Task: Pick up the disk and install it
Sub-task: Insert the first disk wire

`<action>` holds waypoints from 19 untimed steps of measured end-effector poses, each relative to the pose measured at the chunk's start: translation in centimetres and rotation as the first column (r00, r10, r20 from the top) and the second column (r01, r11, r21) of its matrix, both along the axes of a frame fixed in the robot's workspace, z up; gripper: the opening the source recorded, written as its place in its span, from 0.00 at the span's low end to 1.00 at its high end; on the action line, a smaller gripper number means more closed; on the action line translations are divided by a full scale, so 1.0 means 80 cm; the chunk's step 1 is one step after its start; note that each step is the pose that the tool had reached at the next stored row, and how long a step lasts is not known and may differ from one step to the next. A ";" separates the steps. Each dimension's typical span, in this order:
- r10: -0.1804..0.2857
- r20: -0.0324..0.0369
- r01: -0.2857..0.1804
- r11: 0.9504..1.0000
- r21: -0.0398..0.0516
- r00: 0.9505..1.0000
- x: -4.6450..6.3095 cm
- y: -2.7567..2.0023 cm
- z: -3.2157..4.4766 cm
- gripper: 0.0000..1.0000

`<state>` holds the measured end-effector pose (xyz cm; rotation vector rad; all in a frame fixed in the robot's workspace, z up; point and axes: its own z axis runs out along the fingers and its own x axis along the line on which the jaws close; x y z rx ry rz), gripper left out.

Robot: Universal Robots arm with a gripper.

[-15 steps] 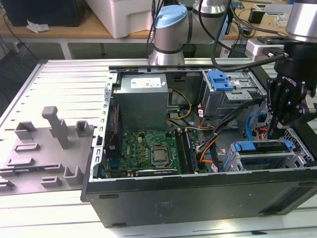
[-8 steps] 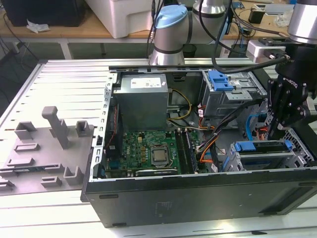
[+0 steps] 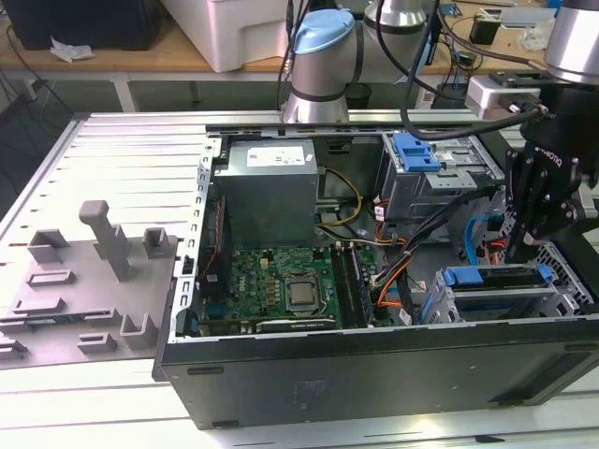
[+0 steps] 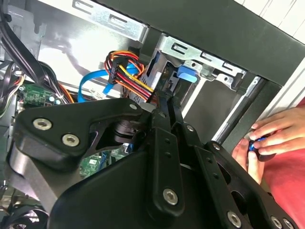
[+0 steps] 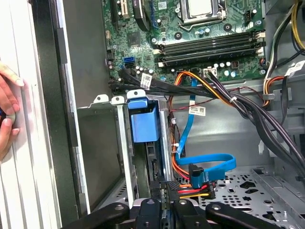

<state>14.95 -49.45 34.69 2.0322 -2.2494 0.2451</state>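
Going across the exterior view from its left: a grey plastic fixture [image 3: 103, 267] sits on the slotted tabletop [image 3: 122, 150]. Next comes the open PC case [image 3: 374, 374], with the power supply [image 3: 271, 182] at the back and the motherboard [image 3: 281, 281] in front of it. Toward the exterior view's right come the upper drive cage [image 3: 430, 182] with its blue latch [image 3: 416, 152] and, nearer the camera, the lower drive cage [image 3: 501, 301].

The disk [image 3: 494, 276] looks to me like it's in that lower cage, standing on edge with its blue bracket [image 5: 143, 121] along the top. In the first wrist view the bracket's end sits between the cage walls. The claw [image 3: 517, 253] hangs right over that cage, down among the cables and just beside the disk. The claw is nearly closed, but I honestly can't tell whether it's clamped on anything.

My read: pick-up is done and this is the install step, close to finished. Seating the disk calls for a straight push along the cage, minding the blue SATA cable [image 5: 209, 164] and the power plug [image 5: 193, 191] right next to the claw. Also, a person's hand [image 4: 269, 138] rests just outside the case wall.
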 end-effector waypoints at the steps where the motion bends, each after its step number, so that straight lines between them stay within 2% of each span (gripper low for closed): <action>1: 0.000 0.000 0.000 1.000 0.004 1.000 0.000 -0.0003 0.0000 0.16; 6: 0.000 0.000 0.000 1.000 0.029 1.000 0.000 -0.0043 0.0000 0.16; 19: 0.000 0.000 0.000 0.997 0.076 1.000 0.000 -0.0200 0.0000 0.16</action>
